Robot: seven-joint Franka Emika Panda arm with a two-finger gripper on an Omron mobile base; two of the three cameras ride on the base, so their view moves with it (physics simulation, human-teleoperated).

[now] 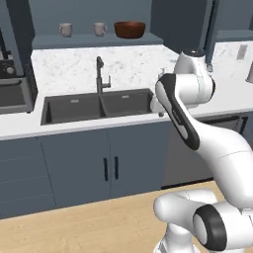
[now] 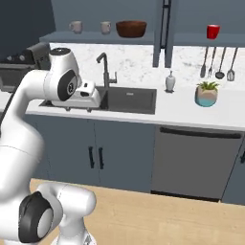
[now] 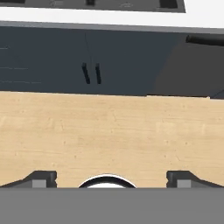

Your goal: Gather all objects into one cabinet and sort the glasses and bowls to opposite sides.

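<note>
From the left base view, two beige mugs (image 1: 65, 29) (image 1: 100, 29) and the wooden bowl (image 1: 130, 29) are seen lined up on the open cabinet (image 1: 99, 40) shelf above the sink (image 1: 99, 106). From the right base view, the red cup (image 2: 213, 31) is spotted well apart on the narrower cabinet's shelf, above the potted plant (image 2: 207, 93) on the counter (image 2: 191, 112). In the hand view, the jaws (image 3: 112, 179) are held spread wide over bare wooden floor (image 3: 109, 131), nothing gripped.

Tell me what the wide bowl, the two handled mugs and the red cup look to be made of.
Bowl: probably wood, dark reddish-brown with a satin sheen; no grain is visible. Mugs: likely ceramic, matte beige with thick walls. Red cup: plastic or glazed ceramic, uniform bright red; the rendering leaves it open.
</note>
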